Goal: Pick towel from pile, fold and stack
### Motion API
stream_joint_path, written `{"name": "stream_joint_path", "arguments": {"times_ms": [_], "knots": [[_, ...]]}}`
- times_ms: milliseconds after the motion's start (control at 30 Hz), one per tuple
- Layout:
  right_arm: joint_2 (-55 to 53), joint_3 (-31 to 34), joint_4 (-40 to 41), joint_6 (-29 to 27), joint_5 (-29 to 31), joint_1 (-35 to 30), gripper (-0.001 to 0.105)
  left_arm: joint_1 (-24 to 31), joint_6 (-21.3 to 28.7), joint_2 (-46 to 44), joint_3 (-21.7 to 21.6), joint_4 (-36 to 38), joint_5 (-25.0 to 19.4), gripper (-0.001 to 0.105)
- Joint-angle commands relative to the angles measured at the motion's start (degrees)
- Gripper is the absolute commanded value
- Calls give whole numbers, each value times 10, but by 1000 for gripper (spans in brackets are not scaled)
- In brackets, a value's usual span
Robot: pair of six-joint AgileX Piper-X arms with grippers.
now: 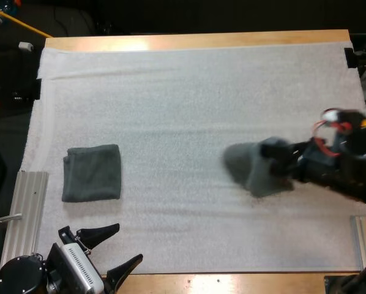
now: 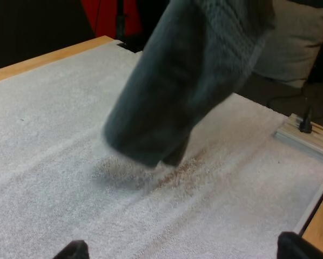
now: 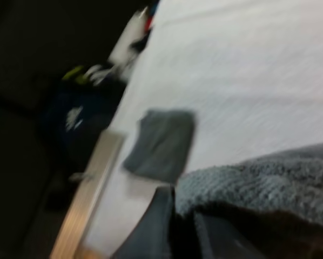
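**Right gripper pinches the hanging towel; left gripper spread and empty**

The right gripper [image 1: 275,160] has its two black fingers [image 3: 153,226] pressed on a dark grey-green hanging towel [image 1: 249,166], pinching its upper edge from both sides. In the right wrist view the terry cloth of the hanging towel [image 3: 258,183] bunches right against the right gripper [image 3: 183,232] and spills away from it. In the high view, the cloth droops from the fingers toward the middle of the white mat [image 1: 189,92]. The left wrist view shows the hanging towel [image 2: 183,81] as a loose tube with its lower end low over the white mat [image 2: 53,135] and a shadow under it. Whether the end touches the mat cannot be told.

The left gripper [image 1: 119,246] sits at the near edge of the mat with its fingers spread wide, holding nothing. In its own wrist view the tips of the left gripper [image 2: 180,252] stand far apart, and the hanging towel is well ahead of them.

A folded towel [image 1: 92,173], a neat square of the same colour, lies flat on the mat just ahead of the left fingers and well apart from the right ones. From the right wrist camera the folded towel [image 3: 161,143] lies beyond the fingers, near a metal rail [image 3: 86,189] at the mat's edge. That metal rail [image 1: 24,211] runs beside the left gripper. The wooden table [image 1: 195,40] shows past the mat's far side.
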Motion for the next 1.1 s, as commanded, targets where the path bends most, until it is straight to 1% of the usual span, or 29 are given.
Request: {"name": "stream_joint_path", "arguments": {"times_ms": [0,67,133,233,267,367,500,567,633,733,933,967,1000,1033,1067], "knots": [[2,-5,-15,13,-5,20,0,-3,-5,2,-1,2,4,66],[10,-5,-24,28,1,54,0,-3,-5,2,-1,2,4,66],[23,-2,-26,28,39,81,0,-3,-5,2,-1,2,4,66],[60,-2,-25,29,101,90,0,-3,-5,2,-1,2,4,66],[73,-2,-27,29,109,90,0,-3,-5,2,-1,2,4,66],[136,-2,-50,24,124,74,0,-3,-5,2,-1,2,4,66],[224,-2,-121,29,129,34,0,-3,-5,2,-1,2,4,66],[262,-2,-160,57,129,9,0,-3,-5,2,-1,2,4,66],[291,-2,-193,100,129,-18,0,-3,-5,2,-1,2,4,66],[316,-2,-215,134,124,-51,0,-3,-5,2,-1,2,7,66],[321,-4,-226,135,118,-95,1,-3,-5,2,-1,2,8,66],[321,-4,-232,135,112,-101,2,-3,-5,2,-1,2,8,66],[321,-4,-244,135,100,-107,7,-3,-5,2,-1,2,8,66],[321,-4,-259,135,86,-114,16,-3,-5,2,-1,2,8,66],[321,-4,-267,135,79,-117,22,-3,-5,2,-1,2,8,66]]}}
